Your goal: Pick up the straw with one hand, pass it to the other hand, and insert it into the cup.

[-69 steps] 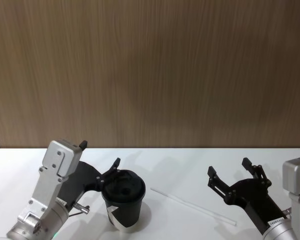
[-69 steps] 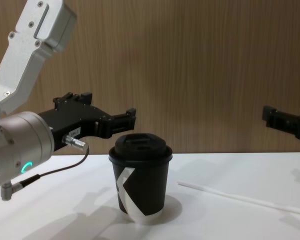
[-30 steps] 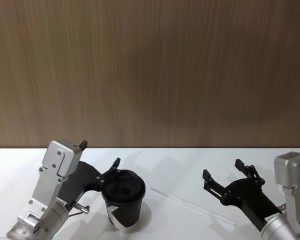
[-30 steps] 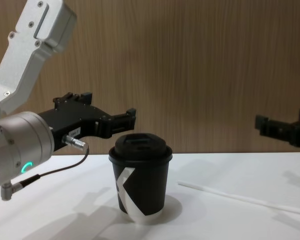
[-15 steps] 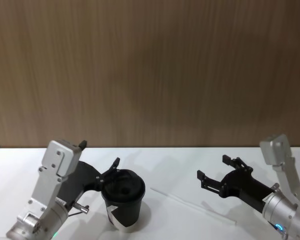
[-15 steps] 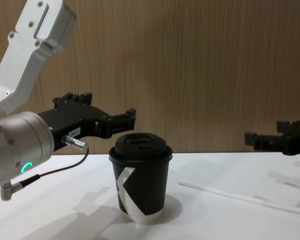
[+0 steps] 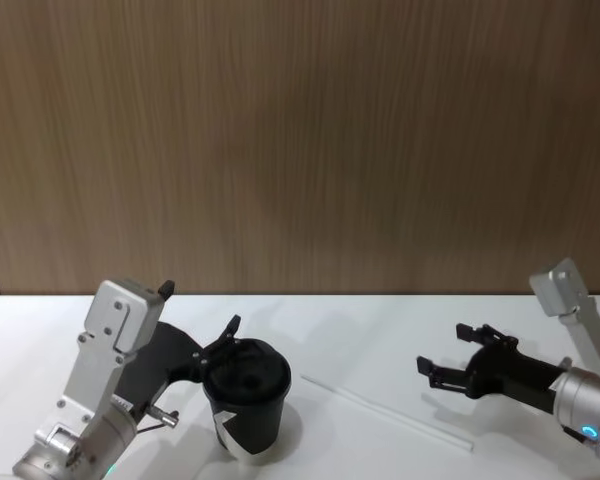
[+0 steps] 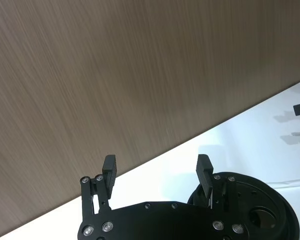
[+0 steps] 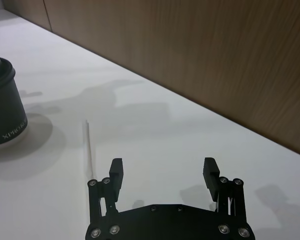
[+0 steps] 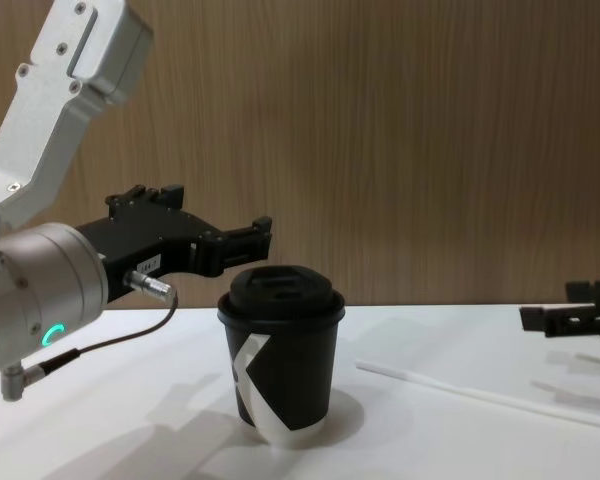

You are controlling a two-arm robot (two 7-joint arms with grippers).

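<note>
The straw (image 7: 385,412), flat right of the cup (image 7: 248,400), could be rolled aside if the spread-jawed right gripper (image 7: 442,350) is lowered off-centre; the left gripper (image 7: 200,307) is parked, jaws spread, by the cup.

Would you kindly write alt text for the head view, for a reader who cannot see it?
A white straw lies flat on a white table, the open right gripper poised close to its right half without touching it. Left of it stands a lidded black cup with the open left gripper just behind it, before a wooden wall.
</note>
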